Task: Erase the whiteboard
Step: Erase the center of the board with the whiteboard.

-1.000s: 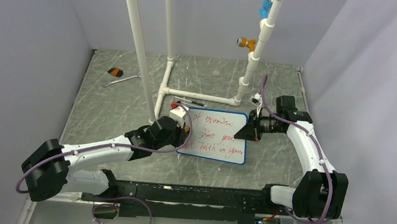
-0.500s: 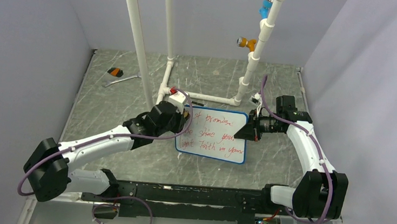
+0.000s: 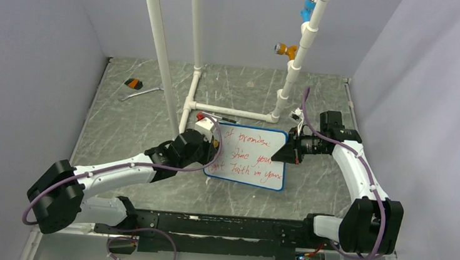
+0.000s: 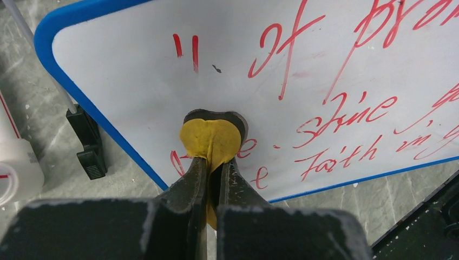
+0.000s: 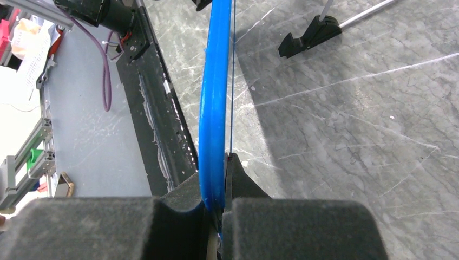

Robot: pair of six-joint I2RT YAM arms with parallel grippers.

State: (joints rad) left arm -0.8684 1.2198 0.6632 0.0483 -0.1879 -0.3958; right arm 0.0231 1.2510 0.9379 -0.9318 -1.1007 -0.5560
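Note:
The whiteboard (image 3: 252, 157) has a blue frame and three lines of red handwriting, and it stands tilted on the table. My left gripper (image 3: 208, 151) is at its left edge, shut on a round yellow eraser pad (image 4: 210, 138). In the left wrist view my left gripper (image 4: 212, 162) presses the pad's dark underside on the whiteboard (image 4: 335, 59) beside the second line. Two short red strokes and a smudged area lie above the pad. My right gripper (image 3: 283, 153) is shut on the board's right edge. The right wrist view shows my right gripper (image 5: 223, 162) clamping the blue frame (image 5: 214, 92).
A white pipe frame (image 3: 170, 81) stands behind the board, with blue and orange clamps (image 3: 285, 48) on its right post. A marker (image 3: 219, 118) lies by the frame's base. A wrench (image 3: 138, 90) lies at the far left. A white pipe fitting and the board's black foot (image 4: 89, 142) are left of the pad.
My left gripper with the pad swept toward the far end of the board's left side, then came back nearer and lower. The right gripper and the board stayed put.

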